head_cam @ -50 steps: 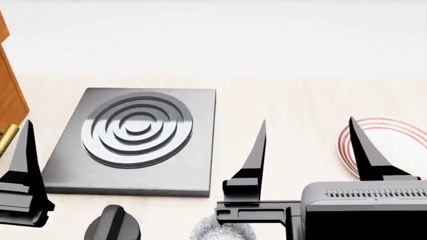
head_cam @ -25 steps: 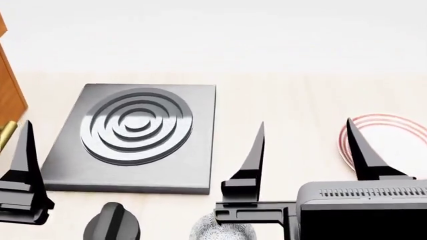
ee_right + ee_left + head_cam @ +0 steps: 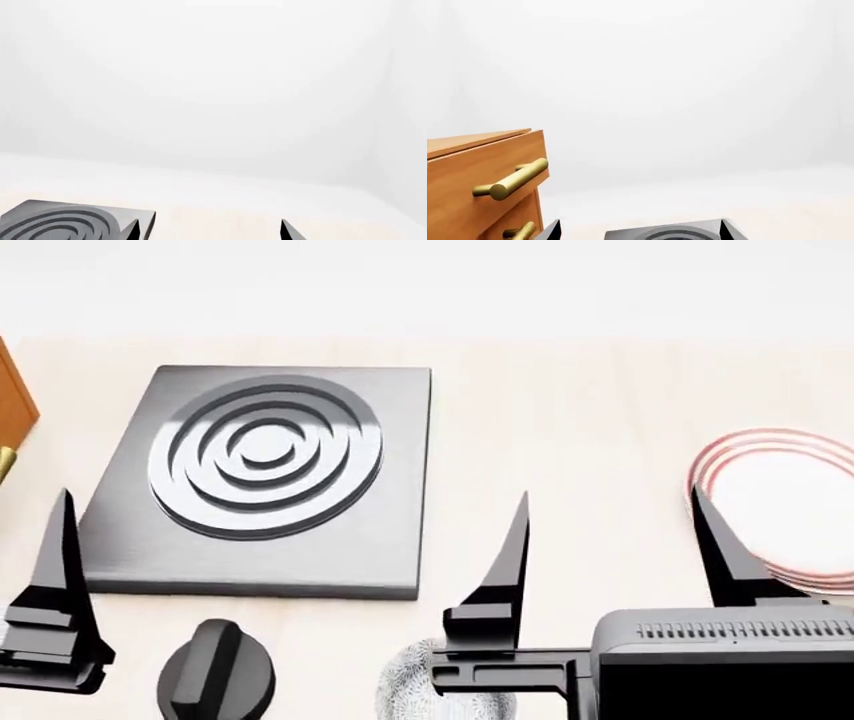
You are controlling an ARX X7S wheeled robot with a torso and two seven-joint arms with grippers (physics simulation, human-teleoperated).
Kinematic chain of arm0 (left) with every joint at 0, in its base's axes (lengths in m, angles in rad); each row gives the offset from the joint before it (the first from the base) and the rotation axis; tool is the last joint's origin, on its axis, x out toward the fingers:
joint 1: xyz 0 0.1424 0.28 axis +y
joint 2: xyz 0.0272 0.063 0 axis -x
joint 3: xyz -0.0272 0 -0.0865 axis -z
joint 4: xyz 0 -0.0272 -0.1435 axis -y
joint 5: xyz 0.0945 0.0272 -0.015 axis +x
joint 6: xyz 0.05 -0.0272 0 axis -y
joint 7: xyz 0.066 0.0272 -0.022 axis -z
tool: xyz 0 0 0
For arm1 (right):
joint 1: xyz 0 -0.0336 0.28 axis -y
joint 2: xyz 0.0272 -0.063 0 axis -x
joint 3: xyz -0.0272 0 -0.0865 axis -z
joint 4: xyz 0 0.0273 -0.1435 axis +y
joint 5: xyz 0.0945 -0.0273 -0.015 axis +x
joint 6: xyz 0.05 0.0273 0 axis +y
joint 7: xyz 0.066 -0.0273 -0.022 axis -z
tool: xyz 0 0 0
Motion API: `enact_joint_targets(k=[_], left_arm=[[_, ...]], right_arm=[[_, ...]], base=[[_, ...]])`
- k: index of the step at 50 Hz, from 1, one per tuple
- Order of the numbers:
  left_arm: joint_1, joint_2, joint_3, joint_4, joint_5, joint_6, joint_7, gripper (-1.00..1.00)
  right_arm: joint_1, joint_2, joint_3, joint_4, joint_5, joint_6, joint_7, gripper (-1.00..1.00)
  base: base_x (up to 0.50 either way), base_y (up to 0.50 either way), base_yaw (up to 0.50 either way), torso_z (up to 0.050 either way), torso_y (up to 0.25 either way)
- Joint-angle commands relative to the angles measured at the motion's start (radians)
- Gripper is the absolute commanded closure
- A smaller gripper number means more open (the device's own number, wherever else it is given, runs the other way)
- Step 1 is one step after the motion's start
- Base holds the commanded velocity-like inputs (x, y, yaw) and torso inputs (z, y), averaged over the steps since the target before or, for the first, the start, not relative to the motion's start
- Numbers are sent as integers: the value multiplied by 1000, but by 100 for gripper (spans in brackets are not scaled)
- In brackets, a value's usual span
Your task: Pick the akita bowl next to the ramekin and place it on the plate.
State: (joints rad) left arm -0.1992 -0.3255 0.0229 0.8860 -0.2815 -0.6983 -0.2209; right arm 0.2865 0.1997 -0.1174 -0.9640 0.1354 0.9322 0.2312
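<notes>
A grey-and-white speckled bowl (image 3: 416, 685) shows only in part at the bottom edge of the head view, just below my right gripper's left finger. The ramekin is out of view, so I cannot tell whether this is the akita bowl beside it. The plate (image 3: 787, 502), white with thin red rings, lies at the right, partly behind the right gripper's other finger. My right gripper (image 3: 610, 496) (image 3: 210, 231) is open and holds nothing. My left gripper (image 3: 640, 230) is open too, and in the head view one of its fingers (image 3: 56, 570) stands at the far left.
A dark grey square burner slab with raised rings (image 3: 267, 475) (image 3: 670, 234) (image 3: 67, 222) lies left of centre. A black knob (image 3: 214, 680) sits in front of it. A wooden drawer unit with brass handles (image 3: 487, 185) (image 3: 11, 400) stands at the left edge.
The head view has tilted down: the burner slab and the plate sit higher in the picture and more of the plate shows. Both grippers keep their places and stay open.
</notes>
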Motion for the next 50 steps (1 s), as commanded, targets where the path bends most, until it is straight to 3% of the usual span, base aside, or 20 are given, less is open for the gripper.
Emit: enact_joint_targets(k=[1, 50], left_arm=[[4, -5, 5, -6, -2, 6, -3, -100], [10, -20, 27, -30, -7, 29, -20, -100]], right_arm=[[-7, 6, 0, 10, 5, -14, 7, -100], [-32, 23, -5, 44, 30, -59, 32, -100]], base=[[0, 0, 0, -2, -90], [0, 0, 0, -3, -90]])
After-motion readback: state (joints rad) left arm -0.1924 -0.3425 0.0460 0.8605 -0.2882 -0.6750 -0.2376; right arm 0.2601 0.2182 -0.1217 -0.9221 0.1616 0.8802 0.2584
